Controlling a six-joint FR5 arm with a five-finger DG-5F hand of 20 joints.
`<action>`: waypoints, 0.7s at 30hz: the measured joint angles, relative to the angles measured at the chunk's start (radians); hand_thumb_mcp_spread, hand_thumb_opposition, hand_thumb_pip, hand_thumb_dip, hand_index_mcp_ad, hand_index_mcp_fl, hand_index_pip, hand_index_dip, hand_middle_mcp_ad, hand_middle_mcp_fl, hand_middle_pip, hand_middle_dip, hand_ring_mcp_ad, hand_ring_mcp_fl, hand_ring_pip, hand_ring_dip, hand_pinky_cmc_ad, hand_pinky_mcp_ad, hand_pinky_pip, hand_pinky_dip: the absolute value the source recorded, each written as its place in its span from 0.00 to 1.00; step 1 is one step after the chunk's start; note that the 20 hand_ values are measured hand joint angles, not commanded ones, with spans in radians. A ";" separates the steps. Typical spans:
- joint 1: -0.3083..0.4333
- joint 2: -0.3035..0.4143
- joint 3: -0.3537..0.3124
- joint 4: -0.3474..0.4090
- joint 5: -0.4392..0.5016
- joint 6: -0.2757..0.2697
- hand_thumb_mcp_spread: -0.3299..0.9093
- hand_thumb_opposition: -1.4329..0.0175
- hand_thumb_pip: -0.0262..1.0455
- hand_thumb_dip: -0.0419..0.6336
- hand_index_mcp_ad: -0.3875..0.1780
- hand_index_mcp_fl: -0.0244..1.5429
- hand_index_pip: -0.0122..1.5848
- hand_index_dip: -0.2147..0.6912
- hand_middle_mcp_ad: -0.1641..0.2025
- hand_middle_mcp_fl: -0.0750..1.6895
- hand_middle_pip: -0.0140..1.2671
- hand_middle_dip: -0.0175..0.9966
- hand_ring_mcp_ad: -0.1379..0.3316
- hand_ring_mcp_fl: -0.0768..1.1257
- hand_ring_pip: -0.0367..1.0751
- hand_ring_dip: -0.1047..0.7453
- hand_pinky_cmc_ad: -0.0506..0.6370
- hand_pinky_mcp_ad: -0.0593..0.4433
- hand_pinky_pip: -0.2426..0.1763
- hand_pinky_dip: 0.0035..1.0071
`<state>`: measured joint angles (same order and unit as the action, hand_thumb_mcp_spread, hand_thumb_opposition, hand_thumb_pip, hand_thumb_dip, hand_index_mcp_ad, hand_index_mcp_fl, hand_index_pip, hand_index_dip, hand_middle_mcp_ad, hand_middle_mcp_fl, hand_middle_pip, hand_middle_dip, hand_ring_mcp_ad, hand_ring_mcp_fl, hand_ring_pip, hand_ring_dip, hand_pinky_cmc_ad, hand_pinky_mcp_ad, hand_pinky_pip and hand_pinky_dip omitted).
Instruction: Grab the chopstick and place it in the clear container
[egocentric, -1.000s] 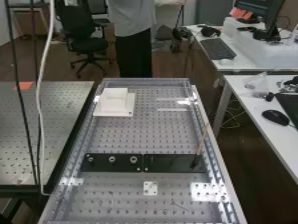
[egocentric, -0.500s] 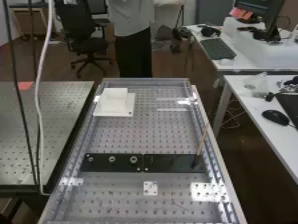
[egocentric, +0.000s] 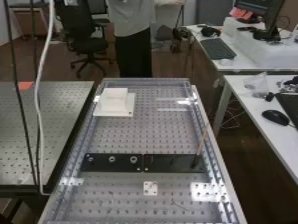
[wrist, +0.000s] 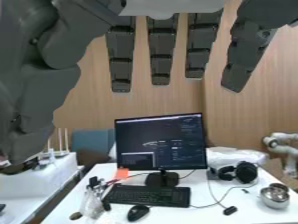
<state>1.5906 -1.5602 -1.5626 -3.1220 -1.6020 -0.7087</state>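
The thin brown chopstick (egocentric: 201, 142) stands at a slight tilt in the high view, its lower end at the right part of a black plate (egocentric: 174, 162) on the bench. Pale strips and bright glints (egocentric: 172, 103) show near the bench's far right; whether they belong to a clear container I cannot tell. In the wrist view the hand (wrist: 161, 52) has its fingers straight and spread, with nothing between them. The thumb side hangs at the left of that picture, away from the fingers.
A white block on a square base (egocentric: 114, 103) sits at the far left of the perforated bench (egocentric: 143, 135). Round fittings (egocentric: 112, 159) line the black plate's left part. Cables (egocentric: 41, 110) hang at the left. A desk (egocentric: 251, 107) stands to the right.
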 joint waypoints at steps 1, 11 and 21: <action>0.000 0.000 0.002 -0.001 -0.008 -0.002 0.54 0.48 0.29 0.20 0.42 0.31 0.03 0.54 0.63 0.19 0.10 0.22 0.63 0.21 0.14 0.29 0.79 0.91 0.78 0.15; 0.006 0.000 0.008 -0.006 0.010 -0.004 0.54 0.48 0.29 0.20 0.42 0.31 0.03 0.54 0.63 0.19 0.10 0.22 0.64 0.21 0.14 0.29 0.79 0.91 0.78 0.15; -0.010 -0.012 -0.043 0.093 0.003 0.126 0.54 0.48 0.29 0.20 0.42 0.32 0.03 0.54 0.64 0.20 0.10 0.22 0.64 0.21 0.14 0.29 0.79 0.91 0.78 0.15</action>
<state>1.5804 -1.5720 -1.6054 -3.0295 -1.5989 -0.5823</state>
